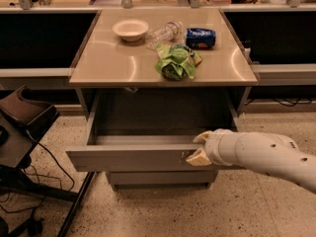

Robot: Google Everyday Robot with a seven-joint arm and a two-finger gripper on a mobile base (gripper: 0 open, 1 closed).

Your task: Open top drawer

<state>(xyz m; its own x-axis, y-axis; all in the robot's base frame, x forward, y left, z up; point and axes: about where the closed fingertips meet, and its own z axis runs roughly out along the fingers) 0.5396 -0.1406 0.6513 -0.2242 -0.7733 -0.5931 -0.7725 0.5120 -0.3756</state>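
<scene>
The top drawer (128, 158) is a wide grey metal drawer under the beige table top. It stands pulled well out toward me, and its shallow grey tray looks bare. My gripper (199, 147) sits at the right end of the drawer's front panel. One pale finger (202, 137) is above the front's top edge on the inside, the other (197, 158) lies against the outer face. My white arm (266, 156) reaches in from the lower right. A narrower grey drawer front (160, 177) shows just below the open one.
On the table top (108, 63) are a white bowl (130, 29), a clear plastic bottle (164, 32) lying down, a blue can and a green chip bag (175, 62). A dark chair (22, 127) with cables stands at the left. The floor is speckled.
</scene>
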